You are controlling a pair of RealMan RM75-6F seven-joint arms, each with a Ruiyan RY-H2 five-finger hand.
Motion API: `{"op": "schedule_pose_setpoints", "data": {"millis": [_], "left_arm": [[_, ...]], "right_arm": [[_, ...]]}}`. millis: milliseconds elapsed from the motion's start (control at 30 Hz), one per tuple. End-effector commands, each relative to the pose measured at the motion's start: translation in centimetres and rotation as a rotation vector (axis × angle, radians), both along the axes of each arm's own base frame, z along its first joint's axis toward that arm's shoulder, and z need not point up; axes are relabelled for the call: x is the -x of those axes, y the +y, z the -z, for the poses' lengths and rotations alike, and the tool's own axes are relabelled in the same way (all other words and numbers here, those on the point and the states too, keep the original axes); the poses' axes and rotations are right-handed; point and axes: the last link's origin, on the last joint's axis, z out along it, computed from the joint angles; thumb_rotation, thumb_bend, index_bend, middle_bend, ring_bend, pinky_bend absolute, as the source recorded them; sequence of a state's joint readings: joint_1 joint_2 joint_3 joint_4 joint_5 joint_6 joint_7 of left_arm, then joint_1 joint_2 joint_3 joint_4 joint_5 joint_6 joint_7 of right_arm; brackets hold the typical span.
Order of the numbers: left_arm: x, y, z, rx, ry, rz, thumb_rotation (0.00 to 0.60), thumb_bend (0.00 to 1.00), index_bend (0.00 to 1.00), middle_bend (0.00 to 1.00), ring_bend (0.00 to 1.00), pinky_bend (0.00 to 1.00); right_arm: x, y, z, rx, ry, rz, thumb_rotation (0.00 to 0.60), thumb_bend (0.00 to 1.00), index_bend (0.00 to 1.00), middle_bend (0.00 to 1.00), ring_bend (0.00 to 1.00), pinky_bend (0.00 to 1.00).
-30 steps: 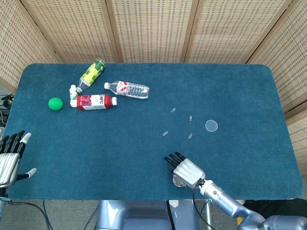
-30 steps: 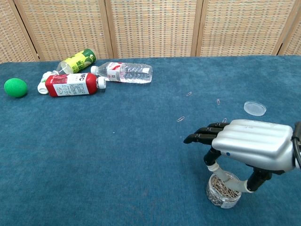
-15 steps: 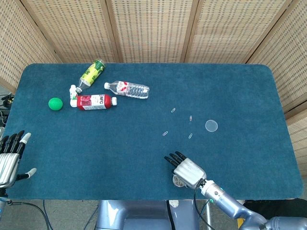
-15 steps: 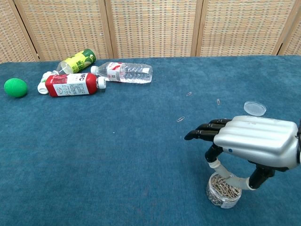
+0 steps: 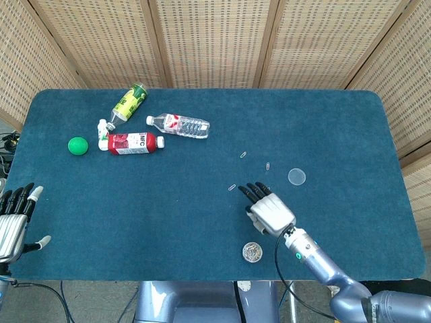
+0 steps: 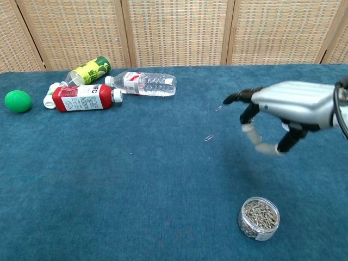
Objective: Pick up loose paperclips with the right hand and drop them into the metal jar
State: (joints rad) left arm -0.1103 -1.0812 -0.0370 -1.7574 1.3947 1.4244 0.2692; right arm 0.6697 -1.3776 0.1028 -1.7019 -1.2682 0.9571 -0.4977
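1. The jar (image 6: 259, 218) stood near the front edge of the table (image 5: 337, 121), toward the right, and was well filled with paperclips; I judged a good part of the job already done.

2. The right hand (image 5: 268, 207) hovered above the table just beyond the jar, clear of it. Its thumb and index finger were bent together, tips meeting, the other fingers stretched forward, and nothing showed in its hold.

3. A loose clip (image 5: 232, 186) lay on the table just left of the fingertips, apart from them. In the chest view this clip (image 6: 209, 137) sat lower and to the left of the hand.

4. Two more clips lay farther off, toward the middle of the table: one (image 5: 243, 155) beyond the hand and a little left, another (image 5: 268, 165) straight beyond the fingertips. Both were untouched. Whether a further clip lay hidden under the hand, I could not tell.

5. A clear lid (image 5: 297, 176) lay flat to the right of those clips, nearer the right edge.

6. So at least three clips were left to collect. The nearest called for a short move left and down before any pinch.

7. The left hand (image 5: 13, 219) rested at the front left corner, fingers spread and holding nothing.
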Motion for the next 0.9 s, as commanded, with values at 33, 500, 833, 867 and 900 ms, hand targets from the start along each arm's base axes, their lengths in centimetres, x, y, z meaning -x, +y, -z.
{"op": "schedule_pose_setpoints", "data": {"millis": [33,500,833,867,900], "left_arm": [[0.1,0.2,0.0,-0.001,-0.001,-0.004,0.600,0.00,0.00,0.00,0.00,0.00],[0.6,0.8,0.1,0.002,-0.004,-0.035,0.600,0.00,0.00,0.00,0.00,0.00],[0.6,0.7,0.0,0.000,-0.005,-0.035,0.600,0.00,0.00,0.00,0.00,0.00],[0.6,0.7,0.0,0.000,-0.005,-0.036,0.600,0.00,0.00,0.00,0.00,0.00],[0.6,0.7,0.0,0.000,-0.005,-0.036,0.600,0.00,0.00,0.00,0.00,0.00]], "right_arm": [[0.4,-4.1,0.0,0.082,-0.017,0.076,0.600,0.32,0.30,0.00,0.00,0.08],[1.9,-7.6,2.5,0.083,0.050,0.148,0.600,0.34,0.30,0.00,0.00,0.08],[3.0,-8.2,3.8,0.075,0.132,0.166,0.600,0.71,0.38,0.00,0.00,0.08],[3.1,-8.2,3.9,0.076,0.142,0.166,0.600,0.73,0.38,0.00,0.00,0.08],[3.1,-8.2,4.0,0.077,0.149,0.166,0.600,0.75,0.39,0.00,0.00,0.08]]}}
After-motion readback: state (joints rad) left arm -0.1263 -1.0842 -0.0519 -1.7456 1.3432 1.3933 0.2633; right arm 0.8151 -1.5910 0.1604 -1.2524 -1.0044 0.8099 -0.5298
